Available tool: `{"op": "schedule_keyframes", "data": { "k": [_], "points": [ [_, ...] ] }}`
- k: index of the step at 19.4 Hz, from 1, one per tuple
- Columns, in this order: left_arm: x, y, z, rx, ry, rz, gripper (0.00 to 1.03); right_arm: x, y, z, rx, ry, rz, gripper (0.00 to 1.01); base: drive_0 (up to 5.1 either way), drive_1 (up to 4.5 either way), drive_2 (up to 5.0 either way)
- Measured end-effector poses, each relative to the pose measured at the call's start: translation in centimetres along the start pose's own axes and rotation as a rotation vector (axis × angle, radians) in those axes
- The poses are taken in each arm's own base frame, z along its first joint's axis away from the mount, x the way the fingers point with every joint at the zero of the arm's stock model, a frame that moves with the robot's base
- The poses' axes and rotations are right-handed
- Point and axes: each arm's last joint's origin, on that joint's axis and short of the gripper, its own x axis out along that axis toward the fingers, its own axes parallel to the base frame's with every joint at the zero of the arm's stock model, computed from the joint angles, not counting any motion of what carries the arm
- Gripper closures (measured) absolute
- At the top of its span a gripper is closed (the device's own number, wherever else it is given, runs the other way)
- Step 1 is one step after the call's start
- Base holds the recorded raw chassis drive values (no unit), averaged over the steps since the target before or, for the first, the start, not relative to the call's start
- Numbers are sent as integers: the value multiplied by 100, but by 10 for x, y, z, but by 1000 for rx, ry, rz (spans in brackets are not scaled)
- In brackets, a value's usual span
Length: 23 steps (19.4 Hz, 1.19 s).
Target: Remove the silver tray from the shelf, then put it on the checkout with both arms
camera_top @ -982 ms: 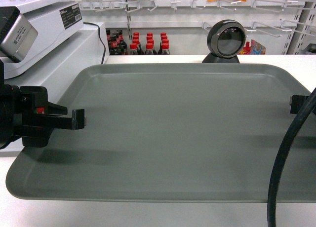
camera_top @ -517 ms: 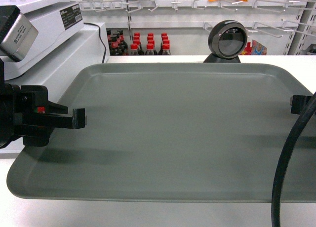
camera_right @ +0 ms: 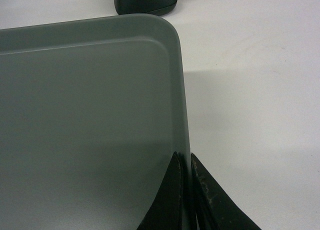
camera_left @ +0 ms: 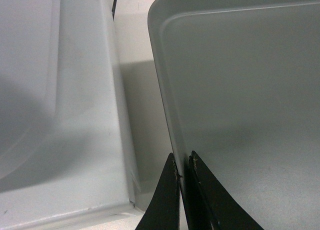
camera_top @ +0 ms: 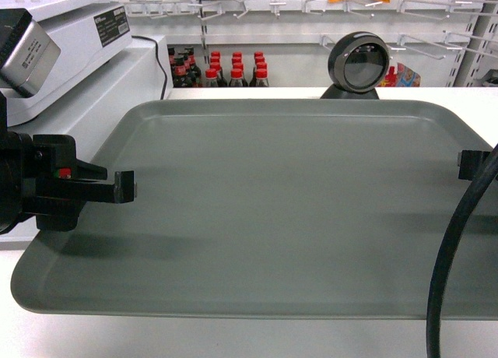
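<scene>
a shop backdrop of white peg hooks and a row of red-capped bottles (camera_top: 233, 68) stands behind the white surface (camera_top: 482, 109). a round dark scanner (camera_top: 357, 64) sits at the surface's far edge, and a white machine (camera_top: 62, 43) sits at the left. the silver tray (camera_top: 288, 210) lies flat over the surface and fills most of the head view. the left gripper (camera_left: 183, 176) is narrowed onto the tray's left rim, one finger either side. the right gripper (camera_right: 188, 176) pinches the right rim the same way. a black cable (camera_top: 447, 257) curves across the tray's right side.
</scene>
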Motion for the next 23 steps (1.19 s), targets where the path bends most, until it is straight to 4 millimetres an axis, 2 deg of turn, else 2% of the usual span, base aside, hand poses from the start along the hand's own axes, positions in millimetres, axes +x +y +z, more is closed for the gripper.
{"op": "schedule_keyframes", "data": {
  "k": [4,6,9,11,14,18,23],
  "points": [
    [0,-1,-1,-9,10,32,99,0,0,1,5,-25,16,98,0,0,0],
    [9,-14,3,-33,-20,253,99,6,-1,1,24,-166,73,99,0,0,0],
    [19,-24,21,-10,-103,378,99,13,-8,4,35,-232,91,99,0,0,0],
    [27,-30,32,12,-124,369,99,19,-14,6,42,-227,78,99,0,0,0],
    [42,-39,36,40,-118,345,99,30,-27,4,53,-172,54,99,0,0,0],
    [47,-53,42,11,-132,283,100,44,-48,0,47,-111,38,99,0,0,0],
    [54,-68,31,-25,-79,234,100,61,-64,0,-29,-68,16,99,0,0,0]
  ]
}}
